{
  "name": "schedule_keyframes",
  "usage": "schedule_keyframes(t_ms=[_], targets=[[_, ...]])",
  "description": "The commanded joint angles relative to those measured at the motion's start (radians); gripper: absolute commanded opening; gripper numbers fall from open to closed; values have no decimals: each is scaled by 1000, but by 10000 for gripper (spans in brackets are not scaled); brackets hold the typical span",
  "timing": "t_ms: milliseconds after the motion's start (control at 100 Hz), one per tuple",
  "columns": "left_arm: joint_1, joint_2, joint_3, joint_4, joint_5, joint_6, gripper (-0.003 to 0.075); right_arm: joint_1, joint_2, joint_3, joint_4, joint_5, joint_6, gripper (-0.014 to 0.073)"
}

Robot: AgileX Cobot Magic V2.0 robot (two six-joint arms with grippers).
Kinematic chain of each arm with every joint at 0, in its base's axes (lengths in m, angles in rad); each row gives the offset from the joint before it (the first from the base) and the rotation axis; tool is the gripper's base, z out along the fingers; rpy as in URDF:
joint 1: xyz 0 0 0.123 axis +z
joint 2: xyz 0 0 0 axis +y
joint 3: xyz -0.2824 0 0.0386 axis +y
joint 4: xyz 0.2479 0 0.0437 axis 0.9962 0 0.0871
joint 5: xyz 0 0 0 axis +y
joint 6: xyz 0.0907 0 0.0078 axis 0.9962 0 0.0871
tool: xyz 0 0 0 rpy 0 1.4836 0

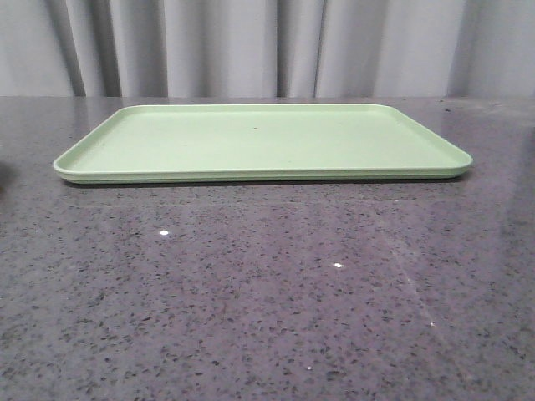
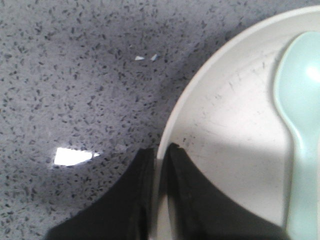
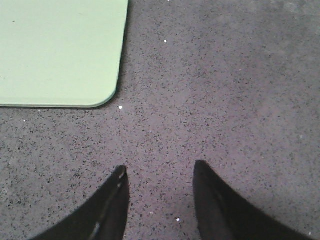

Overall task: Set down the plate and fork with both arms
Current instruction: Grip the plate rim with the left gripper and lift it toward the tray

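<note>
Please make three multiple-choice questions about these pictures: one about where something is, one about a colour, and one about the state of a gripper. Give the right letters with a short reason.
1. Where does the spoon lie?
A. in the plate
B. on the tray
C. on the bare table

2. What colour is the tray?
A. yellow
B. light green
C. dark blue

3. How is the left gripper?
A. wide open over the tray
B. closed on the plate's rim
C. holding the spoon

Answers:
1 A: the left wrist view shows the pale blue spoon inside the plate.
2 B: front and right wrist views show it light green.
3 B: its fingers stand either side of the rim, close together, while the right gripper is open.
</note>
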Motion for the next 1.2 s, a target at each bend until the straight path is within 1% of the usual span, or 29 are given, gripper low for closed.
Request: schedule_keyframes(t_ms=[0,140,210,320,330,370,380,390,460,570,620,1050,1190], targets=[[1,-29,-37,-15,-6,-2,-20,-6,12,-36,-2,-73,-3,329],[1,-38,-49,-40,6,-2,-20,-6,12,-36,-2,-72,-3,329],[11,-45,-49,-75,11,30,-20,-6,12,-36,-2,-72,-3,329],[60,-54,-49,-229,37,152,-20,-6,12,-36,-2,-72,-3,329],[74,-54,-49,-267,42,170,-20,-6,12,-36,-2,-72,-3,329],[98,-54,-49,-318,58,212,-20,-6,12,-36,-2,-73,-3,329],[107,-54,-49,-355,64,228,-20,-6,12,-36,-2,-73,-3,329],[107,-54,-49,-355,68,235,-20,-6,12,-36,-2,-73,-3,329],[160,-54,-49,-481,101,310,-20,-6,12,-36,-2,-73,-3,329],[217,-56,-49,-630,152,390,-20,-6,12,-36,-2,-73,-3,329],[232,-56,-49,-673,171,411,-20,-6,12,-36,-2,-73,-3,329],[238,-72,-49,-783,213,424,-20,-6,12,-36,-2,-73,-3,329],[206,-72,-53,-808,212,424,-21,-6,12,-36,-2,-82,-3,329]])
